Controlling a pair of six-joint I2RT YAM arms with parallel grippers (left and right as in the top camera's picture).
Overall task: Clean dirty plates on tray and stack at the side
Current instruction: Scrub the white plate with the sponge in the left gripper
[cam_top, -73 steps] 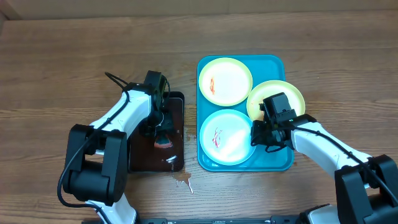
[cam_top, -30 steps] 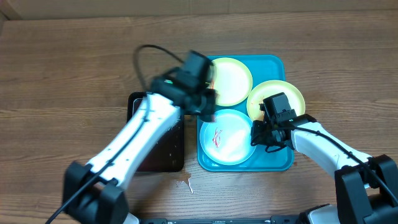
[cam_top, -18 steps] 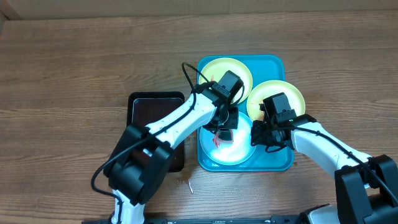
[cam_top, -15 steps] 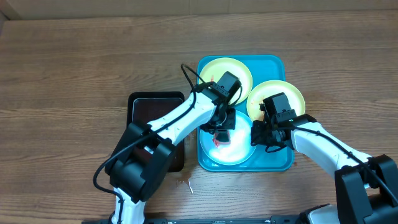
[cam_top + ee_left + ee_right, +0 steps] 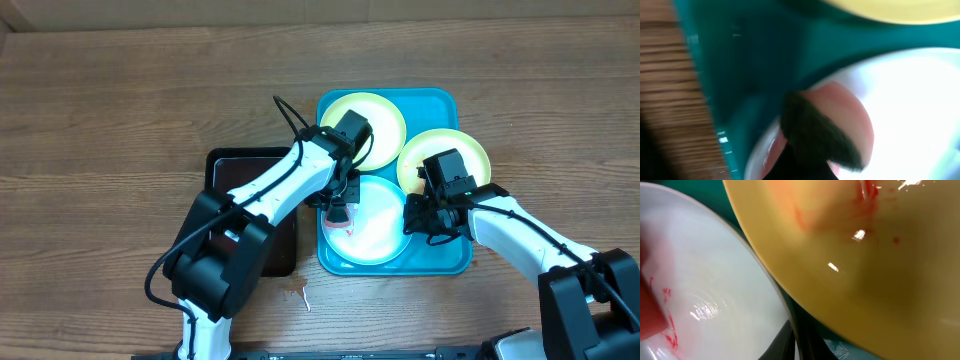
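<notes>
**Overhead**
- tray (image 5: 440,108): teal, lying on the wood surface (image 5: 120,100) right of centre. All three plates are on it.
- upper yellow-green plate (image 5: 385,125): at the tray's far end. The left arm's wrist covers its near-left edge.
- right yellow-green plate (image 5: 460,148): overhangs the tray's right rim and is partly hidden by the right arm.
- white plate (image 5: 380,228): at the tray's near end.
- left gripper (image 5: 338,212): over the left part of the white plate. Its jaws are closed on a reddish sponge (image 5: 336,222), which is pressed to the plate.
- right gripper (image 5: 418,222): at the white plate's right rim.
- black tray (image 5: 235,170): just beside the teal tray on its left, holding dark brownish liquid. The left arm crosses it.
- wet mark (image 5: 293,292): small, on the surface by the black tray's near corner.

**Left wrist (blurred)**
- sponge (image 5: 852,120): pink with a dark face, lying on the left edge of the white plate (image 5: 920,100).
- tray (image 5: 715,70): teal floor showing, with wood beyond it at the left.
- jaws: not made out in this view.

**Right wrist**
- right gripper (image 5: 792,341): dark jaws close together, one on each side of the rim of the white plate (image 5: 715,275), pinching it.
- right yellow-green plate (image 5: 865,290): overlaps above the white plate's rim and has red smears near the top of its face.
- sponge (image 5: 649,312): at the left edge, with thin red marks on the white plate beside it.
</notes>
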